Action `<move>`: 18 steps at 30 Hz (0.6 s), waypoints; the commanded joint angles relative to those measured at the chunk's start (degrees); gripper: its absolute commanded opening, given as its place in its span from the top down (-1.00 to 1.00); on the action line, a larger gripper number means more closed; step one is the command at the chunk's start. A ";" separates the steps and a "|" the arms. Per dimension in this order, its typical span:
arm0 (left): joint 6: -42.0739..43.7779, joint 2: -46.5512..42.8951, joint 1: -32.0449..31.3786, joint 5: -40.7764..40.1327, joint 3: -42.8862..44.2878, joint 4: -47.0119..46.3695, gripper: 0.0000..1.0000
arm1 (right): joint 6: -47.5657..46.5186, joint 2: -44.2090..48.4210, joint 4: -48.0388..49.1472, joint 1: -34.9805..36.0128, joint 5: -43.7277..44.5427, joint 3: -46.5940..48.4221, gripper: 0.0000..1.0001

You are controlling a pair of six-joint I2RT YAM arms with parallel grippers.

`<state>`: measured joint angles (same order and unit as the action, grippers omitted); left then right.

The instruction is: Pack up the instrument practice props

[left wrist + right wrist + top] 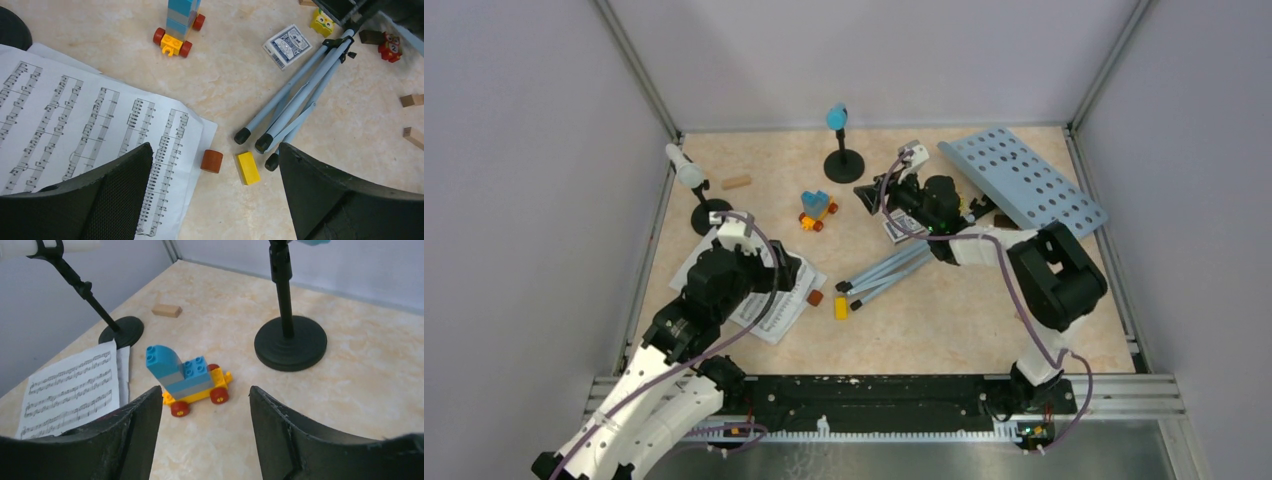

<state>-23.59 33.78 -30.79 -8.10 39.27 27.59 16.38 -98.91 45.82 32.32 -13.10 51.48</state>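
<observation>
The light-blue perforated music rack point(1024, 178) lies flat at the back right, its folded tripod legs point(886, 274) stretched toward the middle. White sheet-music pages point(769, 305) lie at the front left. My left gripper point(776, 272) hovers over them, open and empty; the left wrist view shows the pages point(75, 115) and the tripod legs' feet point(295, 105) around the gripper point(215, 150). The blue microphone point(837, 117) stands in a black holder point(844, 165). The white microphone point(686, 168) leans in the other holder point(709, 217). My right gripper point(872, 192) is open and empty, facing the holder point(290, 342).
A blue-and-orange toy car point(187, 380) sits just ahead of my right gripper point(205, 390). A card deck point(287, 46), a red cylinder point(212, 161), a yellow block point(248, 168) and wooden blocks point(737, 182) lie on the table. Grey walls enclose three sides.
</observation>
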 commanded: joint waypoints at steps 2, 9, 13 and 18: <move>5.61 -0.85 0.12 -0.87 2.27 1.63 -0.97 | -4.54 -10.16 16.01 0.56 0.73 9.67 -0.34; 5.09 -1.40 0.09 0.17 0.13 -0.24 -0.97 | -10.76 -25.76 13.93 0.34 3.22 25.82 -0.42; 4.60 -2.54 0.05 -1.02 -0.33 -0.65 -0.97 | -11.15 -33.26 9.02 -0.38 5.70 36.49 -0.43; 4.11 -4.16 0.03 -3.13 -0.91 -1.27 -0.97 | -11.35 -41.33 2.69 -0.93 5.37 50.92 -0.43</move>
<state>-19.38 31.16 -30.79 -9.02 39.03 28.71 6.50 -136.20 51.75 31.94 -8.47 92.18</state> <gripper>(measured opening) 0.987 0.716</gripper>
